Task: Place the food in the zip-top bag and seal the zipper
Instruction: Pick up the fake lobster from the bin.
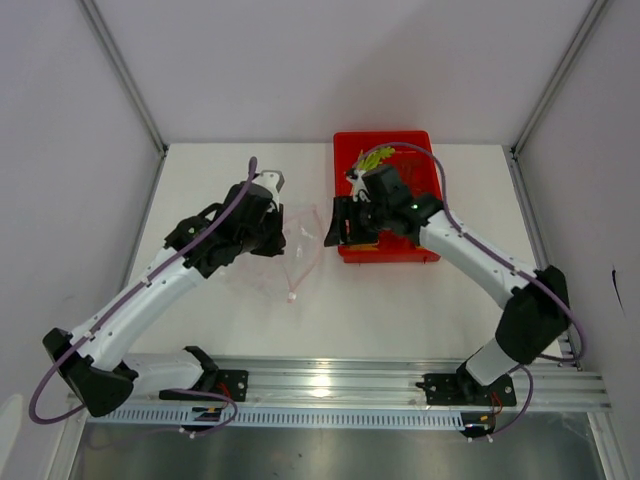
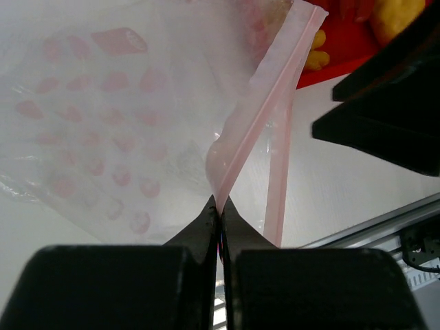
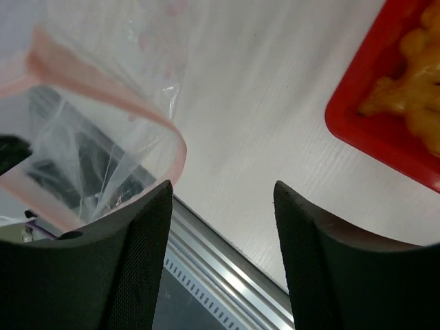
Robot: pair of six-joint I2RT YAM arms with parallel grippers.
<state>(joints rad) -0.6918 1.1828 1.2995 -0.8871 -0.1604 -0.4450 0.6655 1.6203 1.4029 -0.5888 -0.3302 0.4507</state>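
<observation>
The clear zip-top bag (image 1: 300, 250) with pale pink dots (image 2: 103, 124) lies between the arms, its mouth gaping toward the right arm. My left gripper (image 2: 220, 205) is shut on the pinkish zipper (image 2: 268, 103) strip at the mouth's edge. My right gripper (image 3: 223, 196) stands open beside the bag's mouth (image 3: 103, 89), with nothing between its fingers. Yellow-orange food (image 3: 412, 69) lies in the red tray, seen also in the left wrist view as yellow pieces (image 2: 395, 17). Green-and-yellow food (image 1: 375, 158) shows at the tray's back; the right arm covers the rest.
The red tray (image 1: 420, 250) sits at the back right of the white table, just right of the bag. A metal rail (image 1: 330, 385) runs along the near edge. White walls enclose the table on three sides.
</observation>
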